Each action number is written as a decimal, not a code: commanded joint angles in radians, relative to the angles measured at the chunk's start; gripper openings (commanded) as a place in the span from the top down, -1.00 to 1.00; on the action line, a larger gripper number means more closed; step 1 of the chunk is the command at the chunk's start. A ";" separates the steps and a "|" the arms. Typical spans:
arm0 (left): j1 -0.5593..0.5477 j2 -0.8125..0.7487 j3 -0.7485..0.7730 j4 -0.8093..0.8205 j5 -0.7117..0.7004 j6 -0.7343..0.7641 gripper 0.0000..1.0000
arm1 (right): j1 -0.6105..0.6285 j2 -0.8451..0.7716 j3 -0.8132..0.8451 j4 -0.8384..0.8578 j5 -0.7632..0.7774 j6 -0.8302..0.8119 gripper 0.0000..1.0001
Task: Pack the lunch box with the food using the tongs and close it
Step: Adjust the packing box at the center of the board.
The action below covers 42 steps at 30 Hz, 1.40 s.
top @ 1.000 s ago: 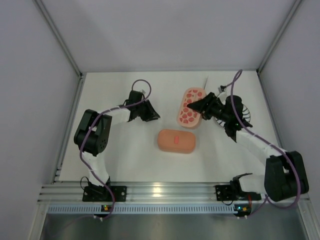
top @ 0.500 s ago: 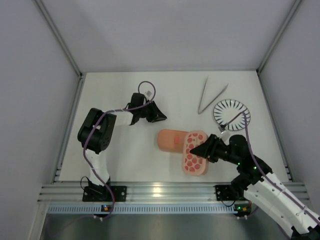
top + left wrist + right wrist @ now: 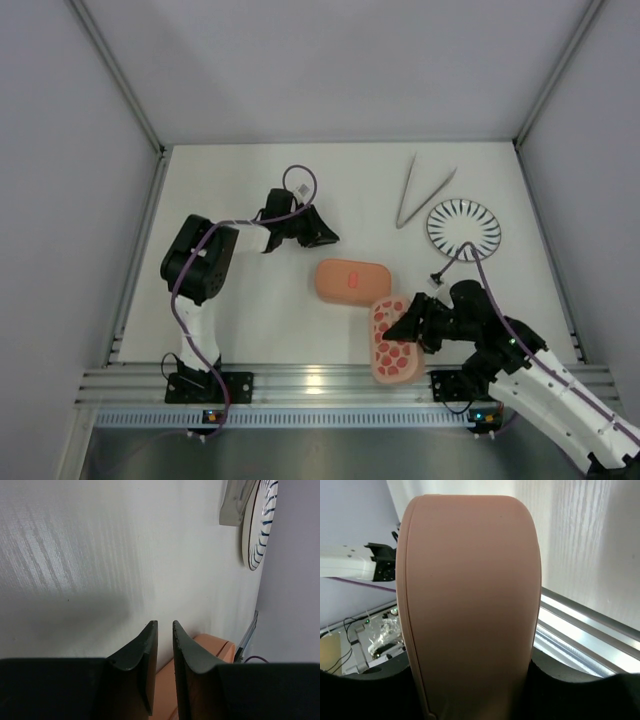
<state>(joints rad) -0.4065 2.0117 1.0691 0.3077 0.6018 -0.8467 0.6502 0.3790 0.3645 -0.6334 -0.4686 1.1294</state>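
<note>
A closed salmon-pink lunch box (image 3: 352, 283) lies at the table's middle. My right gripper (image 3: 397, 331) is shut on another pink lunch box piece (image 3: 390, 358), whose upper face shows red rounded shapes. That piece hangs over the table's front edge. In the right wrist view its smooth pink side (image 3: 470, 595) fills the space between the fingers (image 3: 570, 685). My left gripper (image 3: 328, 240) sits behind and left of the closed box, with only a narrow gap between its jaws and nothing in it (image 3: 164, 625). The tongs (image 3: 420, 190) lie at the back right. Loose food is out of view.
A round white plate with black stripes (image 3: 463, 228) sits at the right, next to the tongs, and also shows in the left wrist view (image 3: 257, 525). The aluminium rail (image 3: 320, 385) runs along the near edge, and grey walls enclose the table.
My right arm has swung from beside the plate at the back to the front edge, carrying the patterned pink piece. The left gripper has crept slightly to the right.
</note>
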 commanded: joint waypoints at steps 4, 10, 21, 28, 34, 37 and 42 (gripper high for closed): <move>-0.002 0.009 0.014 0.073 0.033 -0.002 0.53 | 0.054 0.115 0.014 0.092 -0.100 0.027 1.00; -0.003 0.024 0.031 0.071 0.046 0.000 0.53 | 0.164 0.196 -0.030 0.181 -0.088 0.095 1.00; -0.008 0.038 0.042 0.084 0.064 0.000 0.53 | 0.189 0.282 -0.041 0.274 -0.025 0.141 1.00; -0.018 0.033 0.022 0.097 0.072 0.005 0.53 | 0.190 0.330 -0.052 0.345 0.045 0.155 1.00; -0.026 0.030 -0.001 0.116 0.073 0.000 0.54 | 0.187 0.389 -0.029 0.360 0.087 0.135 1.00; -0.026 0.024 -0.018 0.122 0.075 0.001 0.54 | 0.175 0.412 -0.026 0.368 0.104 0.119 1.00; -0.032 0.009 -0.047 0.128 0.070 0.006 0.55 | 0.140 0.426 0.002 0.357 0.157 0.083 1.00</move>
<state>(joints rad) -0.4328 2.0399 1.0443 0.3637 0.6579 -0.8509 0.8082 0.8028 0.3035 -0.3576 -0.3515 1.2301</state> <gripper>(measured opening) 0.229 0.504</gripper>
